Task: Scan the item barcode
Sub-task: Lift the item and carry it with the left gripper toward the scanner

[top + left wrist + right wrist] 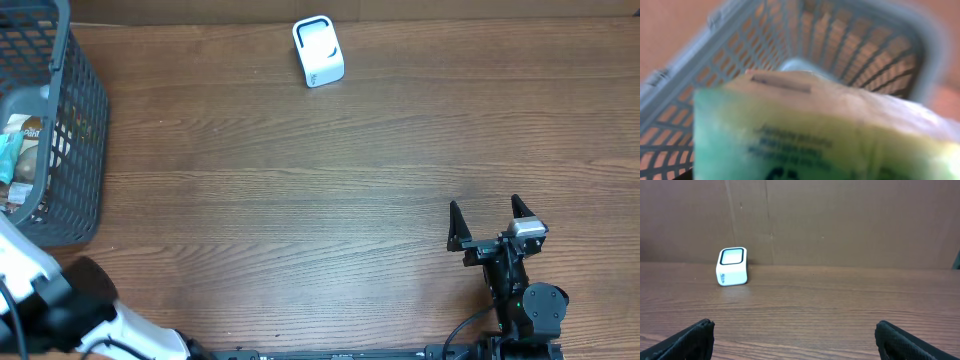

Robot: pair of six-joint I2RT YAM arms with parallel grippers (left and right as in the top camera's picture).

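A green and yellow packet (805, 130), the item, fills the left wrist view close to the camera, blurred, with dark print on it. It hangs over the grey mesh basket (855, 45). My left gripper's fingers are hidden behind the packet, which sits right where the jaws are, so it looks gripped. No barcode shows on the blurred face. The white scanner (318, 50) stands at the far middle of the table, and the right wrist view shows the scanner (732, 266) too. My right gripper (490, 222) rests at the near right, open and empty, fingers wide apart (795, 332).
The grey basket (70, 150) stands at the table's left edge with more packets (22, 140) inside. My left arm's white links (40, 285) cross the near left corner. A brown wall (840, 220) stands behind the scanner.
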